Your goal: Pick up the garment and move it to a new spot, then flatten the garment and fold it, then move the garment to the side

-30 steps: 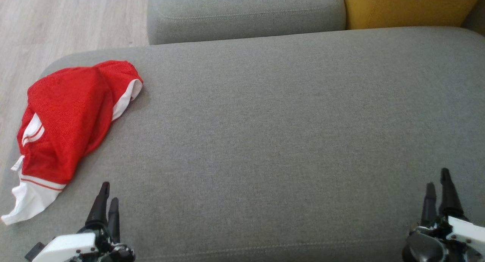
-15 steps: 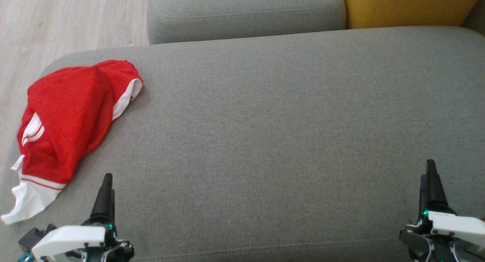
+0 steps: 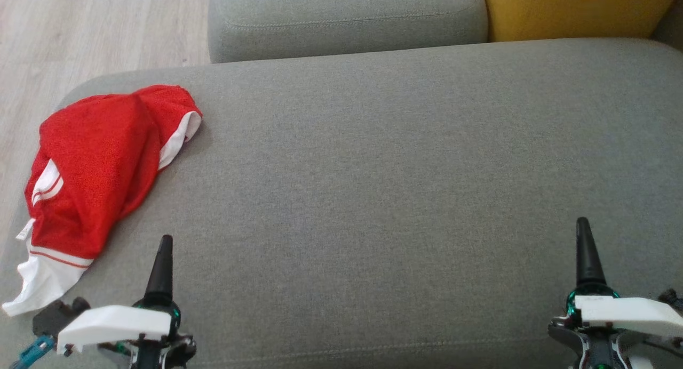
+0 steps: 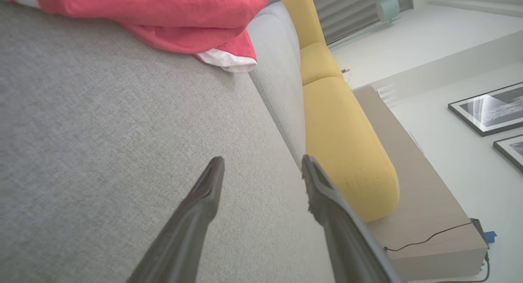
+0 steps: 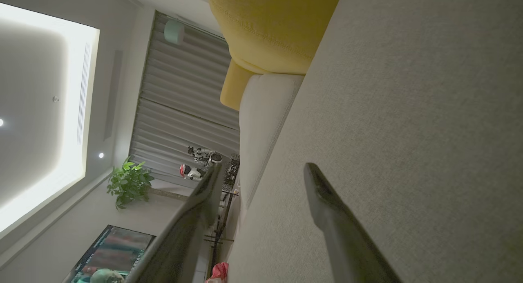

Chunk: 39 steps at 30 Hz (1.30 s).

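The garment [image 3: 90, 182] is a red sports piece with white trim, lying bunched at the left end of the grey sofa seat [image 3: 373, 171]; its white hem hangs near the seat's left edge. In the left wrist view the garment [image 4: 155, 13] lies at the top, well ahead of the fingers. My left gripper [image 3: 163, 251] hovers near the seat's front left, just right of the garment's lower end, open and empty, as its own view [image 4: 261, 172] shows. My right gripper [image 3: 583, 235] stands open and empty at the front right, also seen in its wrist view [image 5: 261, 172].
A grey back cushion [image 3: 347, 17] and a yellow cushion [image 3: 576, 9] line the far side of the seat. Wooden floor [image 3: 80, 33] lies beyond the seat's left edge. A low wooden sideboard [image 4: 416, 180] stands behind the sofa.
Both grippers have turned about their wrists, so each now shows one finger edge-on in the head view, and both have crept slightly forward. The garment has not moved.
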Tool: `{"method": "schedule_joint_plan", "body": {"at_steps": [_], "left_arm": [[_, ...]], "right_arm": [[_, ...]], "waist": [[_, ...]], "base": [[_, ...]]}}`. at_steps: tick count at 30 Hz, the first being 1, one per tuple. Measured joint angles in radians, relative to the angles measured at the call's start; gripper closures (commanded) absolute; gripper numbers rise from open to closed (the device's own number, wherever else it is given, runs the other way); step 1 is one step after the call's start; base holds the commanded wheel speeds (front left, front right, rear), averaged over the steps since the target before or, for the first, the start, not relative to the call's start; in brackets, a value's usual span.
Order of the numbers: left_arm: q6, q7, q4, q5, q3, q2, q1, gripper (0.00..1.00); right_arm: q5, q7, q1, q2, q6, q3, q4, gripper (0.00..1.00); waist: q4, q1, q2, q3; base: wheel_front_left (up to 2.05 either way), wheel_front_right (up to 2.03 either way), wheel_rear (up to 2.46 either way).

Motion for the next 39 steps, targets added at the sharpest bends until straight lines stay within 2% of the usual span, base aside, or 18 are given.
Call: {"method": "schedule_joint_plan", "body": {"at_steps": [39], "left_arm": [[0.077, -0.11, -0.128, 0.488, -0.1, 0.029, 0.032, 0.0]], "right_arm": [[-0.436, -0.108, -0.01, -0.001, 0.0, 0.145, -0.03, 0.0]], "waist": [[-0.007, 0.0, 0.0, -0.012]], "base": [[0.0, 0.0, 0.0]]}}
